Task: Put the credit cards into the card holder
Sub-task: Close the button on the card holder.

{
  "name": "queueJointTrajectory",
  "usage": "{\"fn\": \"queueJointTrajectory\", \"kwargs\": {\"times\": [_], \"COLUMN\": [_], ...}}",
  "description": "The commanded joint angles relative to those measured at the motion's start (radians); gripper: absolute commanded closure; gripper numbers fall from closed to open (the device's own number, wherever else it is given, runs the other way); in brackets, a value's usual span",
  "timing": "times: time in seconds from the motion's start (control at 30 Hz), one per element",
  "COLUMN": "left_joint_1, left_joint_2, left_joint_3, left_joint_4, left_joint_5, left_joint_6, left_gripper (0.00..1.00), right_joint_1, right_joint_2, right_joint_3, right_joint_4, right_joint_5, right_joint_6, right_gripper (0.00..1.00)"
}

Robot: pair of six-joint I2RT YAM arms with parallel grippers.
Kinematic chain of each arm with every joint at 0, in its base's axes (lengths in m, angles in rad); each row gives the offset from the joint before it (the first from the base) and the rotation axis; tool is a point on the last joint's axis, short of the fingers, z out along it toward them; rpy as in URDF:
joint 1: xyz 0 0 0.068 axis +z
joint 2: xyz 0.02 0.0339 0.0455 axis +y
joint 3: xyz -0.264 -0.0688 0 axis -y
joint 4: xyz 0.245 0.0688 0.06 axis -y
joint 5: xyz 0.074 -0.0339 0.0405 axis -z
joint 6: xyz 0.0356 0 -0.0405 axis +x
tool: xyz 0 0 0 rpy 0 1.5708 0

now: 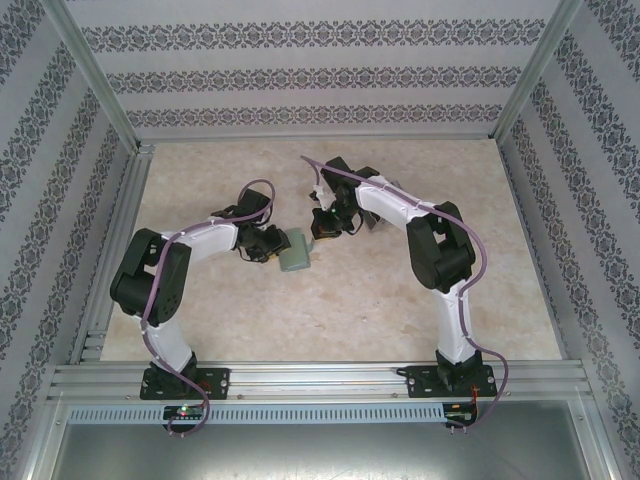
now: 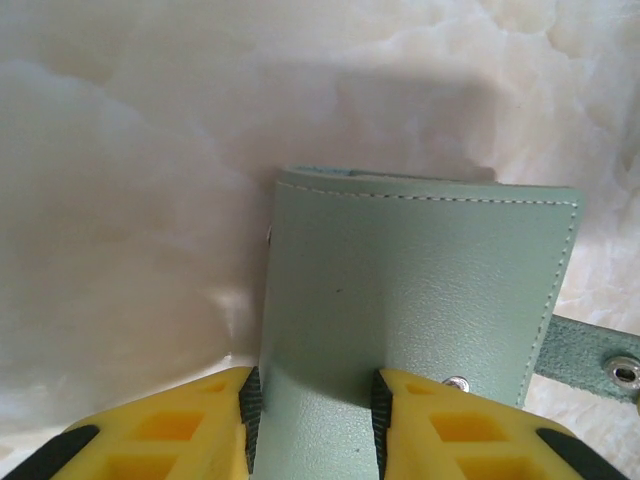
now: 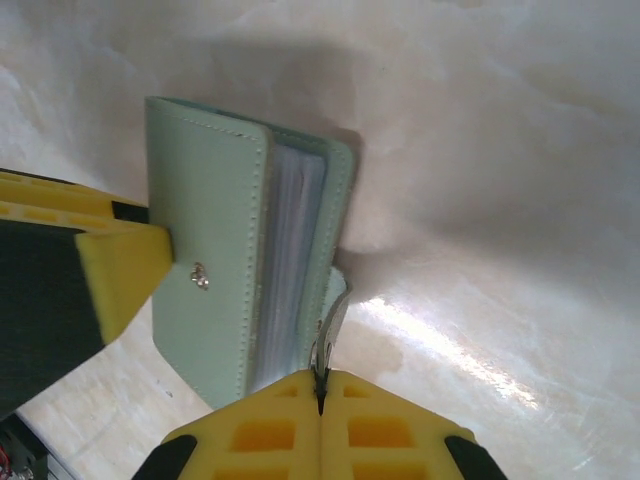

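Your left gripper (image 2: 315,398) clamps the card holder (image 2: 420,280) near the middle of the surface (image 1: 400,310). The right gripper (image 3: 320,388), opposite, is clenched on the strap (image 3: 336,308); the holder's open edge faces it.

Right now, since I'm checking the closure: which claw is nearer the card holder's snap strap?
Right. The right claw is shut on the strap itself; the left claw grips the card holder by its green body, beside the strap.
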Motion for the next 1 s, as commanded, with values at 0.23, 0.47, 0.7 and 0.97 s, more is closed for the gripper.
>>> {"fn": "queueJointTrajectory", "kwargs": {"times": [0.23,0.47,0.7,0.97], "left_joint_1": [-0.064,-0.080,-0.081,-0.081], "left_joint_2": [0.054,0.075,0.083,0.086], "left_joint_3": [0.055,0.058,0.068,0.064], "left_joint_4": [-0.024,-0.005,-0.004,0.005], "left_joint_5": [-0.041,-0.050,-0.053,-0.054], "left_joint_6": [-0.005,-0.024,-0.024,-0.027], "left_gripper": [0.63,0.63,0.63,0.63], "right_joint_1": [0.010,0.023,0.034,0.034], "right_joint_2": [-0.030,0.007,0.035,0.060], "right_joint_3": [0.065,0.049,0.037,0.033], "right_joint_4": [-0.034,-0.034,-0.011,0.001], "right_joint_5": [-0.066,-0.149,-0.205,-0.195], "right_joint_6": [-0.094,-0.099,-0.084,-0.072], "right_gripper": [0.94,0.94,0.95,0.95]}}
